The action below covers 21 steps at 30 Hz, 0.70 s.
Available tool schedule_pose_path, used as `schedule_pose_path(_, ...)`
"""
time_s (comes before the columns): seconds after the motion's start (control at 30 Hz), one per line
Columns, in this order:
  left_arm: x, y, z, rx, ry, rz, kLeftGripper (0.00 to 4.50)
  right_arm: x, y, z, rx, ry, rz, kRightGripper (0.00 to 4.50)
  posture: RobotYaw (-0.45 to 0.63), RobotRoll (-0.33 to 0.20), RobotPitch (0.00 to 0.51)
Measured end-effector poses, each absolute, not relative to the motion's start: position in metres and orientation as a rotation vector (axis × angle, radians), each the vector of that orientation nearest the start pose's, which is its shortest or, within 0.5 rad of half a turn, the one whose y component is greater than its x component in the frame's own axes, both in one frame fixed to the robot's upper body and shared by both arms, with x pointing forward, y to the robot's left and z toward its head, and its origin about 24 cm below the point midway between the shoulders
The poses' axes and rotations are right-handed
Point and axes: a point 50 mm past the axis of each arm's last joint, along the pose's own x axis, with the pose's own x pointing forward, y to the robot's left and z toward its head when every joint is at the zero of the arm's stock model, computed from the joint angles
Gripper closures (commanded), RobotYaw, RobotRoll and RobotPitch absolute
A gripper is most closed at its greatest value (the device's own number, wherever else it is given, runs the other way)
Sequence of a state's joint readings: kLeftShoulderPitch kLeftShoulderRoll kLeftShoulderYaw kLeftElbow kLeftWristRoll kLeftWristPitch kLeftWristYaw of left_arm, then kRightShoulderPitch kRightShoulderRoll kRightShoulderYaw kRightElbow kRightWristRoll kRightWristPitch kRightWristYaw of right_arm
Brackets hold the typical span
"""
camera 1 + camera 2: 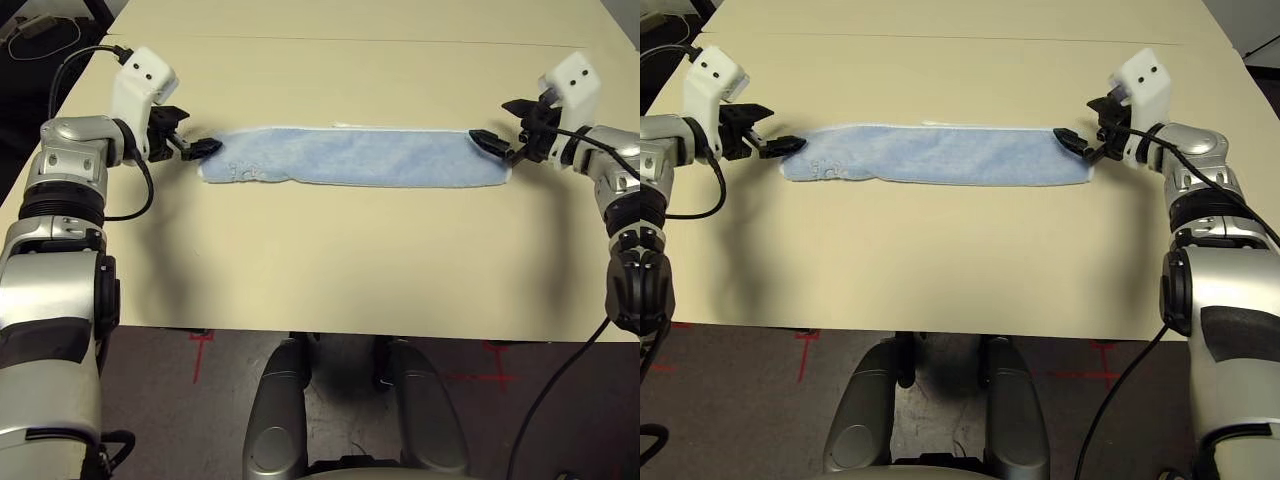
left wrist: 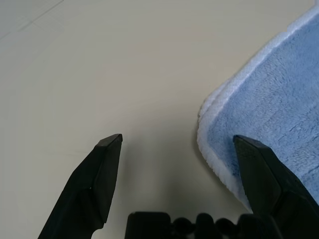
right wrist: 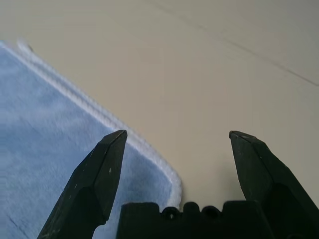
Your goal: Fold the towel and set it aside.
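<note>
Across my beige bench point(image 1: 330, 270) the towel point(image 1: 355, 157) lies folded into a strip, left pincer point(image 1: 196, 147) and right pincer point(image 1: 497, 142) both released, further folding and setting aside remaining.

Folded towel point(image 1: 355, 157) flat between both grippers

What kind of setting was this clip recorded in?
Probably a robotics lab or test room. A plain beige table holds nothing but a folded blue towel, red cross marks are taped on the dark floor, and cables lie by the table's far corner.
</note>
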State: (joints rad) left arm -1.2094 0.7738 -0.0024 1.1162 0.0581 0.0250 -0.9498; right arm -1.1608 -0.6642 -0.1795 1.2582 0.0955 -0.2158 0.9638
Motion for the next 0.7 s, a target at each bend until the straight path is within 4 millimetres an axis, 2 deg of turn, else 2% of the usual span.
schedule_pose_path(0.1,0.377,0.292,0.260,0.452,0.062,-0.525,0.00,0.380,-0.279,0.227,-0.199,-0.165,0.608,0.03,0.01,0.000,0.285)
schedule_pose_path(0.23,0.376,0.275,0.269,0.362,-0.080,-0.643,0.00,0.379,-0.274,0.220,-0.124,-0.207,0.663,0.03,0.01,0.000,0.285)
schedule_pose_path(0.3,0.376,0.264,0.262,0.344,-0.123,-0.700,0.00,0.380,-0.267,0.212,-0.101,-0.208,0.681,0.03,0.01,0.000,0.287)
schedule_pose_path(0.5,0.368,0.241,0.219,0.306,-0.129,-0.827,0.00,0.379,-0.261,0.188,-0.057,-0.171,0.689,0.03,0.00,0.000,0.296)
schedule_pose_path(0.7,0.358,0.234,0.209,0.343,-0.133,-0.907,0.00,0.379,-0.254,0.191,-0.050,-0.209,0.720,0.03,0.00,0.000,0.299)
